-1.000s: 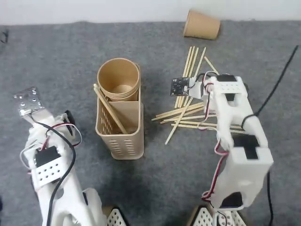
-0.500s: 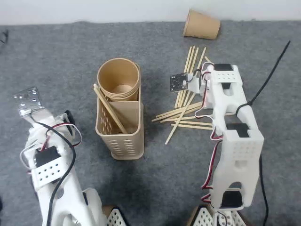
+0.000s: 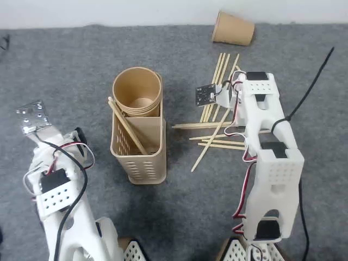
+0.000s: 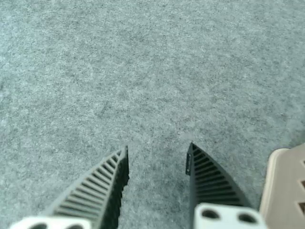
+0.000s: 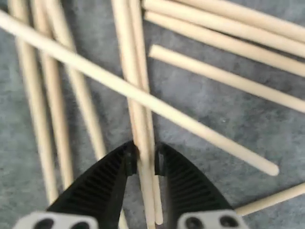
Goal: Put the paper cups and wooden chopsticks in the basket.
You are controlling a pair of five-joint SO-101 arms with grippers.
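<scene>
A tan slotted basket stands mid-table with stacked paper cups in its far compartment and two chopsticks leaning in the near one. Another paper cup lies on its side at the far edge. Several wooden chopsticks are scattered right of the basket, under my right arm. My right gripper is low over the pile, shut on a pair of chopsticks lying side by side. My left gripper hangs open over bare carpet, with the basket's corner beside it.
Grey carpet covers the table. My left arm stands at the near left, apart from the basket. A black cable runs off to the right of the right arm.
My right gripper has closed on a pair in the chopstick pile. Some chopsticks have shifted, and one now points toward the basket. The left arm has stayed put.
</scene>
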